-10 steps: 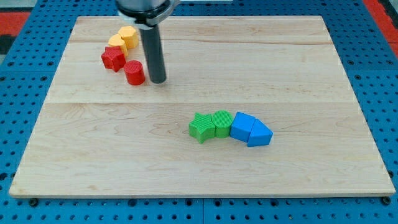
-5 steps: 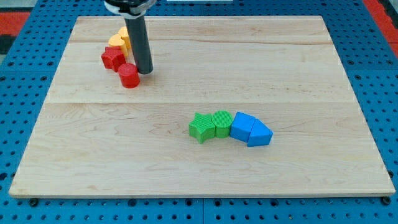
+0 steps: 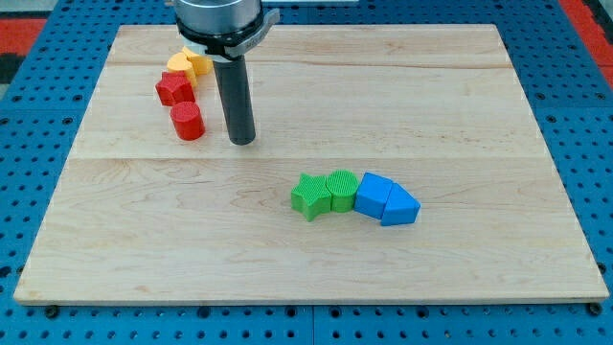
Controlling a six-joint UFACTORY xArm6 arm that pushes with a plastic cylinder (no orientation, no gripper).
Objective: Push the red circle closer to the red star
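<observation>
Yellow blocks [image 3: 189, 63] half hidden behind rod [image 3: 235, 101].

Nothing readable is showing anywhere: no text, label, brand, number or sign is appearing on the blocks, the rod, the wooden board or the surrounding blue pegboard.

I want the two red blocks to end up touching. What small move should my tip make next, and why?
Probably bring my tip round below the red circle, then nudge toward the view's top. My tip stands to the circle's right, apart from it, while the red star sits just above the circle, slightly left, with little or no gap.
</observation>
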